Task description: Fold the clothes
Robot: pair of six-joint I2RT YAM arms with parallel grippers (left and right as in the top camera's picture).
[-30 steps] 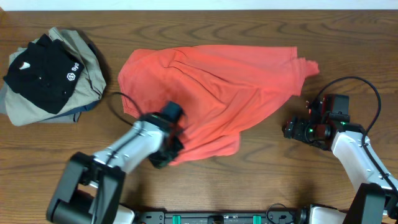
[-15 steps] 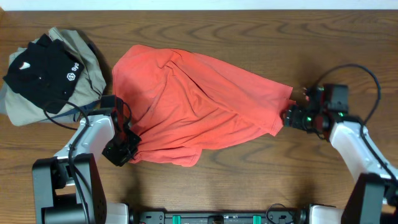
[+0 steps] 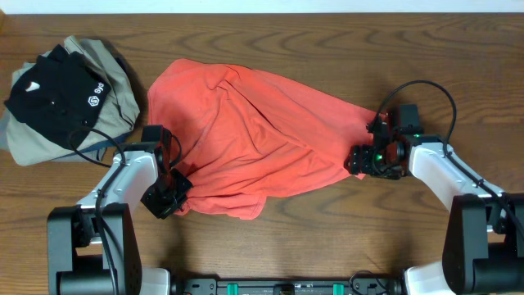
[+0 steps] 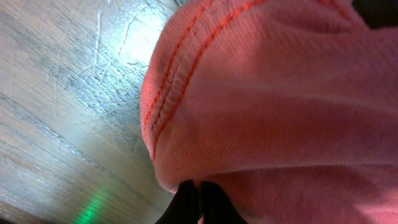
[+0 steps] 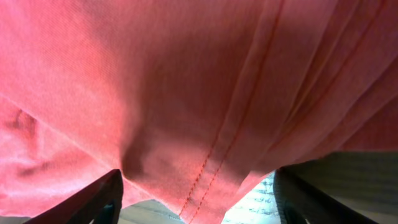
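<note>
The coral-red T-shirt (image 3: 246,131) lies bunched and creased in the middle of the table, print hidden. My left gripper (image 3: 169,195) is at its lower left edge. In the left wrist view the fingers (image 4: 198,200) are shut on the stitched hem of the shirt (image 4: 261,93), just above the wood. My right gripper (image 3: 361,159) is at the shirt's right tip. In the right wrist view its fingers (image 5: 199,202) are spread wide, with the shirt's seamed edge (image 5: 186,93) hanging between them, not pinched.
A black garment with white logos (image 3: 51,94) lies on a khaki-grey garment (image 3: 115,78) at the table's back left. Bare wooden table (image 3: 327,238) shows in front of the shirt and at the far right.
The left gripper dragged the shirt's lower edge to the left, pulling the shirt leftward. The right gripper has moved left onto the shirt's right tip.
</note>
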